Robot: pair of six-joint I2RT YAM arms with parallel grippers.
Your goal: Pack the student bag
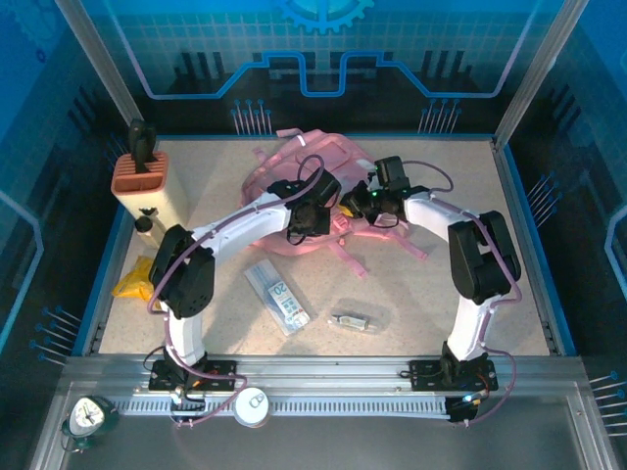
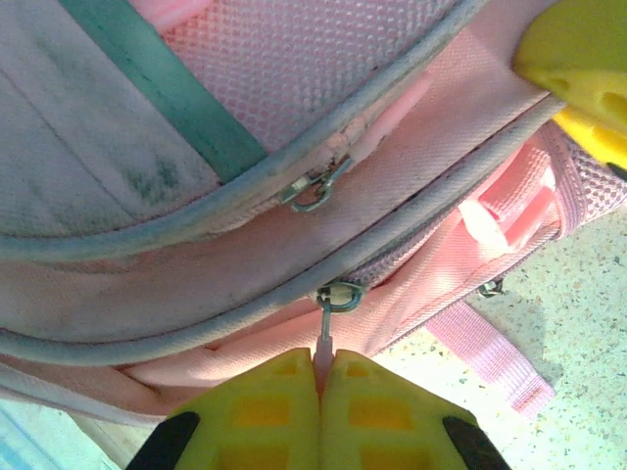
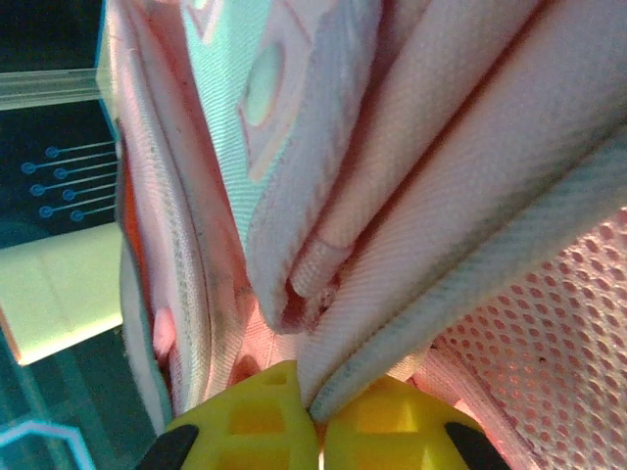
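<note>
The soft pink fabric backpack (image 1: 338, 152) carries pink mesh, grey piping and a teal stripe; the flat tabletop (image 1: 441, 294) beneath it is speckled beige.

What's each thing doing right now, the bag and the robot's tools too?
student bag, lying on the table.
left tool, shut on the zip pull.
right tool, shut on the student bag's edge.
labelled packet, flat on the table, outside the bag.
small clear packet, flat on the table, outside the bag.
</note>
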